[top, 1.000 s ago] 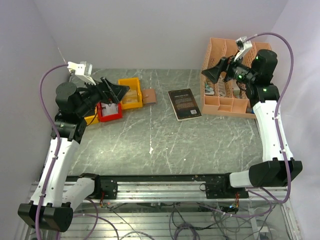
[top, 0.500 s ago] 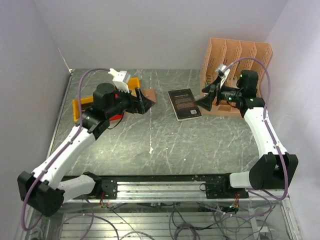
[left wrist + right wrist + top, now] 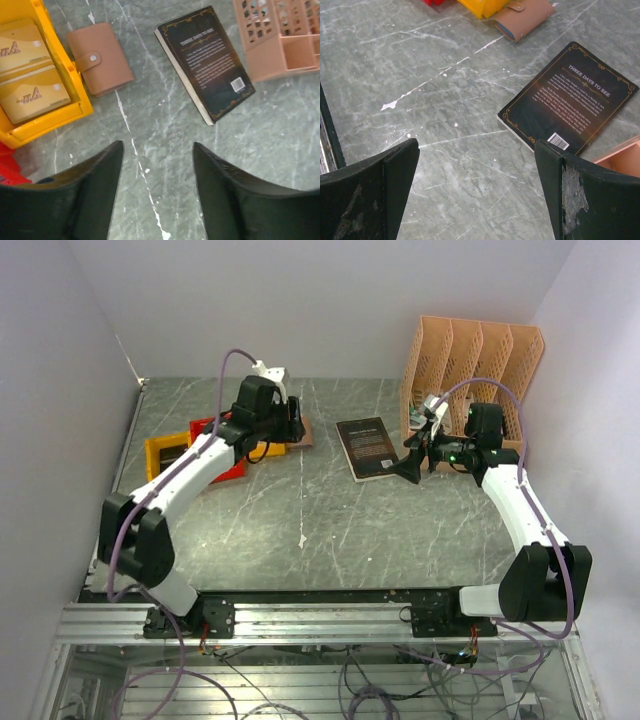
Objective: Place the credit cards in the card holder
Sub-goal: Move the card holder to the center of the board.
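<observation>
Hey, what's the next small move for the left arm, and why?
Probably ease the open, empty left pincer down toward the small tan-pink leather card holder. It lies snapped shut beside the yellow plastic bin, where the orange-gold credit cards rest, so it likely must be opened before any card goes in.
</observation>
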Robot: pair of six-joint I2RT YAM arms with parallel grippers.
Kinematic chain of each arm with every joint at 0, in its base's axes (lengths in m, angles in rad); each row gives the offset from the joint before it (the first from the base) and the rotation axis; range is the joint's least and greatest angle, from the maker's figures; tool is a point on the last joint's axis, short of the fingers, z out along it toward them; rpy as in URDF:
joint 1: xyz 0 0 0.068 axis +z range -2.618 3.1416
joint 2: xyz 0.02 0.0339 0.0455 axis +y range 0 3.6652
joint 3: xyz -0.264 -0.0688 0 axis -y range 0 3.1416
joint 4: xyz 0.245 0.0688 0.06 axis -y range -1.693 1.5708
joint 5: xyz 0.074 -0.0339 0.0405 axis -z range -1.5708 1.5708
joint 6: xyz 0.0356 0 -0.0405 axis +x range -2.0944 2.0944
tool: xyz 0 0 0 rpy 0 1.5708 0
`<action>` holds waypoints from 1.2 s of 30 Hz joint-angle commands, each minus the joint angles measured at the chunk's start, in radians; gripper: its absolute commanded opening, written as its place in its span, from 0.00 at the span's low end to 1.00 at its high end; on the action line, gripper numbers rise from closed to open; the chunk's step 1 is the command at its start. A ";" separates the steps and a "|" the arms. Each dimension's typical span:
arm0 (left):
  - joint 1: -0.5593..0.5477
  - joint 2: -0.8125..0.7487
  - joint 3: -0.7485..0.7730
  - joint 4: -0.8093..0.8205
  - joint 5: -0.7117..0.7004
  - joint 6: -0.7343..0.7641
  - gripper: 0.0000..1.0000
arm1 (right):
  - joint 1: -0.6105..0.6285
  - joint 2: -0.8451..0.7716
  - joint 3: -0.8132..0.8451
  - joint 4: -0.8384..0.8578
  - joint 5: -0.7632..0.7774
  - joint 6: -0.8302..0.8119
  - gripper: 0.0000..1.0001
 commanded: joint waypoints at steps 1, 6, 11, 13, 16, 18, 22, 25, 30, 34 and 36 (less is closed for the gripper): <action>-0.002 0.110 0.094 0.000 -0.036 0.009 0.54 | -0.003 0.007 -0.009 0.010 0.019 -0.015 1.00; -0.064 0.341 0.328 -0.184 -0.321 -0.008 0.34 | -0.001 0.010 -0.019 0.030 0.034 0.006 1.00; -0.084 0.507 0.486 -0.228 -0.404 0.035 0.35 | 0.002 0.016 -0.021 0.036 0.054 0.008 1.00; -0.085 0.571 0.558 -0.246 -0.397 0.055 0.35 | 0.003 0.020 -0.024 0.040 0.058 0.011 1.00; -0.089 0.674 0.683 -0.304 -0.381 0.081 0.37 | 0.003 0.022 -0.027 0.044 0.064 0.013 1.00; -0.099 0.732 0.747 -0.338 -0.389 0.104 0.40 | 0.005 0.024 -0.028 0.045 0.065 0.011 1.00; -0.125 0.819 0.827 -0.386 -0.466 0.150 0.50 | 0.005 0.024 -0.029 0.045 0.068 0.010 0.99; -0.134 0.845 0.840 -0.382 -0.497 0.188 0.56 | 0.006 0.026 -0.027 0.042 0.070 0.008 1.00; -0.137 0.891 0.870 -0.384 -0.495 0.226 0.56 | 0.009 0.031 -0.026 0.041 0.072 0.004 1.00; -0.138 0.938 0.904 -0.396 -0.476 0.233 0.55 | 0.009 0.032 -0.025 0.038 0.076 0.000 1.00; -0.139 0.969 0.925 -0.409 -0.480 0.234 0.55 | 0.009 0.031 -0.025 0.037 0.076 -0.001 1.00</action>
